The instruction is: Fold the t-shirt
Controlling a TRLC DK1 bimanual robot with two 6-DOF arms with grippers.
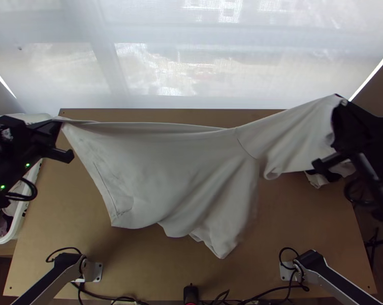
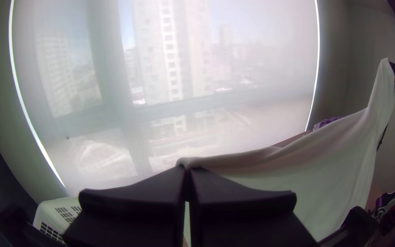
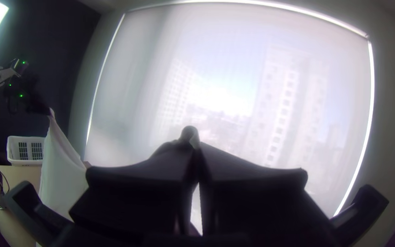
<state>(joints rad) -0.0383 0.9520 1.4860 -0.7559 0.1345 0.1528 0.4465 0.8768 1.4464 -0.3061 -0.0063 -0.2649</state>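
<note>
- Holding the t-shirt (image 1: 171,162) up over the bench (image 1: 64,203), I have it stretched between my two pincers.
- My left pincer (image 1: 58,122) is closed on one end of the cloth, its flat black fingers pressed together, near the bench's far left corner.
- My right pincer (image 1: 340,100) is closed too, the opposite end pinched at its tips, by the far right corner.
- Between them the upper edge runs across with a slight dip; from it the cloth hangs in loose folds, its lowest points towards the bench's near edge.
- A seam crosses it, closer to my right pincer than my left.
- A white basket (image 3: 26,163) sits by the bench's left edge.
- Beyond the far edge I see a pale blind (image 1: 140,76).
</note>
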